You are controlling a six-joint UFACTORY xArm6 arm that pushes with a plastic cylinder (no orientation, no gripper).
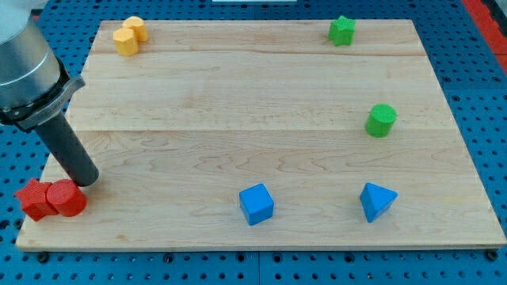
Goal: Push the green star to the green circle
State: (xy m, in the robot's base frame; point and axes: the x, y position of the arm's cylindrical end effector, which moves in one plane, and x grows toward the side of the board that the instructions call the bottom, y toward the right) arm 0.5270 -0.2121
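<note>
— Rod and blocks: where did the arm stand?

— Its dark rod slanted down from the view's upper left, and my tip rested on the wooden bench near the lower left corner, just above two red blocks: a red cylinder and another red block touching it. The arm carried no hand, so it grasped nothing.

— And the green star?

— The green star sat at the top edge, right of centre, well apart from the tip. The green circle lay below it, nearer the right edge, the two apart.

— Anything else?

— A blue cube and a blue triangle near the bottom edge, and two yellow blocks touching in the top left corner.
</note>
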